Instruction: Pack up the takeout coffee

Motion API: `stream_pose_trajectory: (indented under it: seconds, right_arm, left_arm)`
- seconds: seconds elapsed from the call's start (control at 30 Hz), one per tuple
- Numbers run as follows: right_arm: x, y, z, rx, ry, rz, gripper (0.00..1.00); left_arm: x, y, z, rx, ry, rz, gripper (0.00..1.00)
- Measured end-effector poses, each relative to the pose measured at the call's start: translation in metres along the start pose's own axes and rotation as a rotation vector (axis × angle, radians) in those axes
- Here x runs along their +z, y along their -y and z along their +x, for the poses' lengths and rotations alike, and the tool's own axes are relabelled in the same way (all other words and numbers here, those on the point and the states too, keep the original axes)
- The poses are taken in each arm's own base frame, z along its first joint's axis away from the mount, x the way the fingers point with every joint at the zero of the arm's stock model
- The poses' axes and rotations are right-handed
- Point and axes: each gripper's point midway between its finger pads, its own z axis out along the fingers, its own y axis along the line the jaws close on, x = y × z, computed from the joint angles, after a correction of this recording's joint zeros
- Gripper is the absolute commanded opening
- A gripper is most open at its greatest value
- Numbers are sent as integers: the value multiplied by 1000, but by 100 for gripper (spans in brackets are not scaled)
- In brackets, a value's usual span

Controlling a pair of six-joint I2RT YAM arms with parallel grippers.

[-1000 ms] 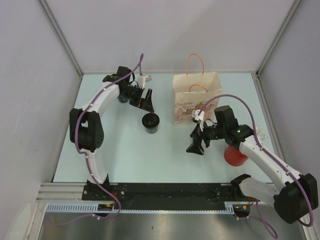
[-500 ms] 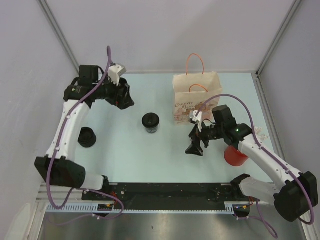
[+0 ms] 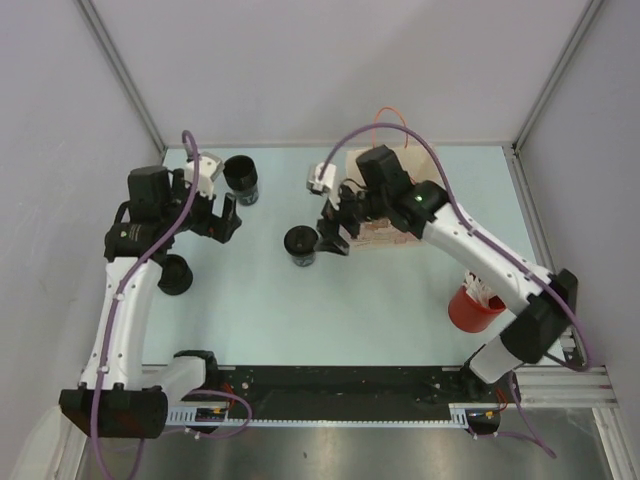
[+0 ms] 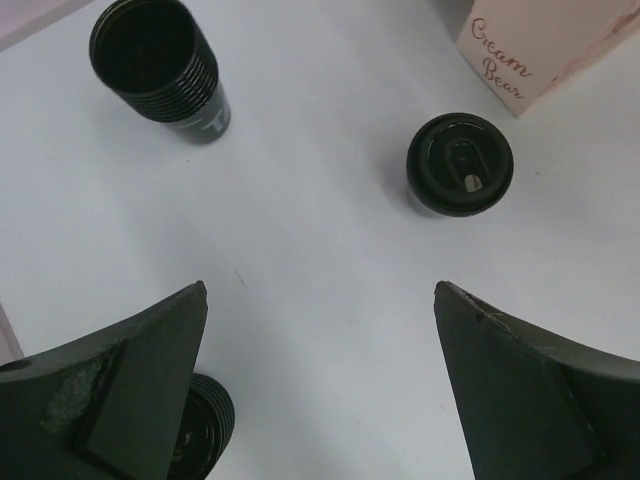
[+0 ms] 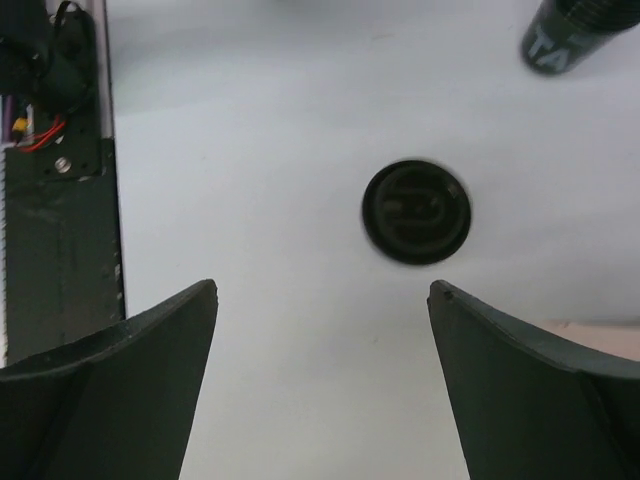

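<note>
Seen from above, a pale blue table [image 3: 400, 330] holds a black coffee cup with a lid [image 3: 301, 245], standing upright close to the middle. At 2 o'clock from it stands a brown paper bag [image 3: 425, 170] with orange handles, partly hidden by the right arm. An open black cup [image 3: 241, 178] stands upright at 11 o'clock from the lidded cup, a stack of black lids [image 3: 175, 273] sits well apart at 9 o'clock, and a red cup [image 3: 470, 308] stands at 4 o'clock near the table's right edge. The right gripper [image 3: 328, 233] hangs just beside the lidded cup at 3 o'clock, jaws spread wide and holding nothing; its wrist camera shows the lid from above, clear of both fingers [image 5: 110, 390]. The left gripper [image 3: 222, 218] hovers at 10 o'clock from the lidded cup, near the open cup, also spread wide and empty. Its wrist camera shows bare table between its fingers [image 4: 110, 400].
</note>
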Motion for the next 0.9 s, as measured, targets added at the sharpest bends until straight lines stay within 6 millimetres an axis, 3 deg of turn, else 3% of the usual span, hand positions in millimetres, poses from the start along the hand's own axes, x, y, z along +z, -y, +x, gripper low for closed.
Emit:
stream_pose_trajectory:
  seconds: [0.17, 0.27, 0.37, 0.57, 0.9]
  right_arm:
    - [46, 46, -30, -13, -11, 25, 82]
    - [77, 65, -17, 12, -63, 12, 78]
    - [100, 72, 8, 40, -139, -9, 72]
    - [118, 59, 49, 64, -283, -62, 64]
    - [132, 25, 73, 34, -377, -111, 54]
  left_arm:
    - [-17, -39, 5, -86, 38, -127, 99]
    - [-29, -64, 9, -154, 65, -199, 99]
    - [-33, -74, 13, -187, 77, -221, 100]
    - [-32, -71, 17, -203, 81, -210, 100]
    - [-31, -68, 17, -212, 101, -197, 99]
